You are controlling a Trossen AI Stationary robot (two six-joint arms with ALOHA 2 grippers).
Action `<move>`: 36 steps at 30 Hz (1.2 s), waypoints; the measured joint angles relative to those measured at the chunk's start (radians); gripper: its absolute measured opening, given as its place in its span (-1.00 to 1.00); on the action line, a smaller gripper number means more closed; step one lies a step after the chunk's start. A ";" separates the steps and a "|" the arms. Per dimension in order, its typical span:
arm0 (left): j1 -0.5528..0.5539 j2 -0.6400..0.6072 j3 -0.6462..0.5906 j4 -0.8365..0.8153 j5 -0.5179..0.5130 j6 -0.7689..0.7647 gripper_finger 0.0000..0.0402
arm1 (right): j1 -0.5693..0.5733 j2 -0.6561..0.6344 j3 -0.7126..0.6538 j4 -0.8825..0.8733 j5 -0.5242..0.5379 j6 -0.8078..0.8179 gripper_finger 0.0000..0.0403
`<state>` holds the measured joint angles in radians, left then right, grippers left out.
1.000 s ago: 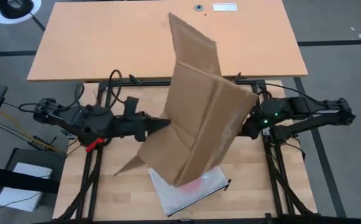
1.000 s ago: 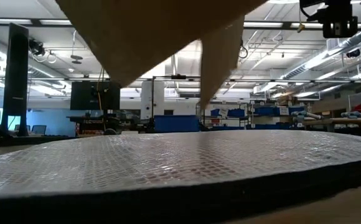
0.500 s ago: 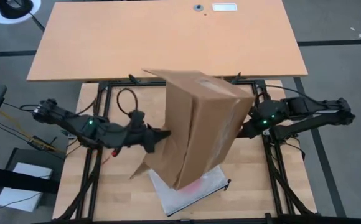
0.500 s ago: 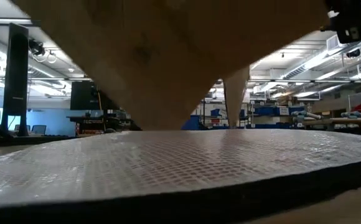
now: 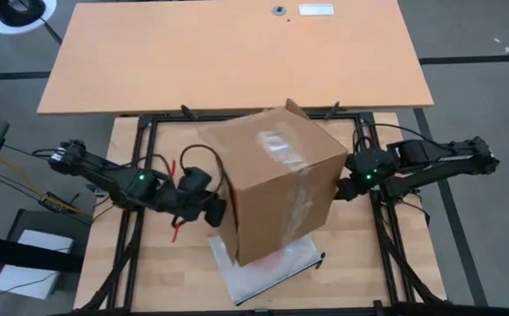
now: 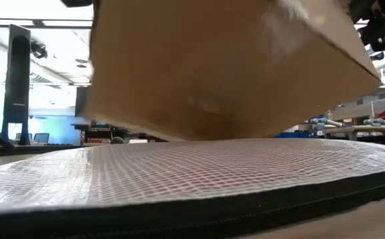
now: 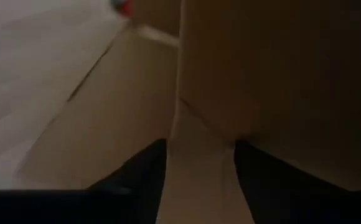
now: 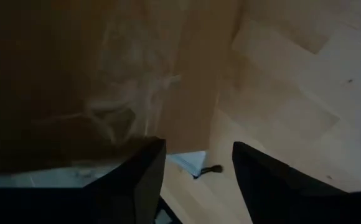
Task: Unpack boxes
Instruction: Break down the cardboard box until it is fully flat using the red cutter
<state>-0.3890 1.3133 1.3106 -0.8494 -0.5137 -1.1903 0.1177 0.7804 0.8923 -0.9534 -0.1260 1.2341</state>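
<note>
So the brown cardboard shipping carton (image 5: 276,180) sits tipped over the clear plastic zip bag (image 5: 276,268), probably dumping it; left gripper (image 7: 199,165) and right gripper (image 8: 198,163) flank it, both only part open.

The carton (image 5: 276,184) fills the table's middle, tilted over the plastic bag (image 5: 272,268) — both grippers press close at its sides. The wide desk (image 5: 149,53) behind lies open.

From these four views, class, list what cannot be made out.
- Bag contents: high view, carton covers most of it.
- Carton's top: low view, frame edge cuts it off.
- Carton's tape: high view, blurred by motion.
- Red item beside the left gripper: high view, too small.
</note>
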 joint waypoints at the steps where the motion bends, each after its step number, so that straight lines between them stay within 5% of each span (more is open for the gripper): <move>1: -0.006 -0.010 0.001 -0.043 0.004 -0.017 0.01 | 0.000 0.000 0.001 0.008 0.003 0.011 -0.03; 9: -0.062 -0.100 0.011 -0.376 0.099 -0.145 0.03 | -0.002 0.014 0.002 0.119 0.035 0.070 -0.01; 13: -0.070 -0.161 0.032 -0.410 0.193 -0.194 0.03 | -0.002 0.046 0.002 0.199 0.024 0.081 -0.02; 18: -0.086 -0.206 0.158 -0.404 0.173 -0.141 0.03 | -0.002 0.121 0.002 0.284 0.025 0.078 -0.03; 24: -0.123 -0.210 0.243 -0.116 -0.080 0.197 0.02 | -0.003 0.232 0.001 0.427 0.033 -0.006 -0.02; 29: -0.106 -0.170 0.218 0.167 -0.098 0.500 0.01 | -0.006 0.314 0.000 0.656 0.099 -0.056 -0.05; 36: -0.045 -0.087 0.168 0.102 -0.067 0.508 0.01 | -0.058 0.398 -0.001 0.873 0.114 -0.058 -0.06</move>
<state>-0.4339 1.2267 1.4782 -0.7474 -0.5803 -0.6828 0.0598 1.1781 0.8917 -0.0803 -0.0125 1.1761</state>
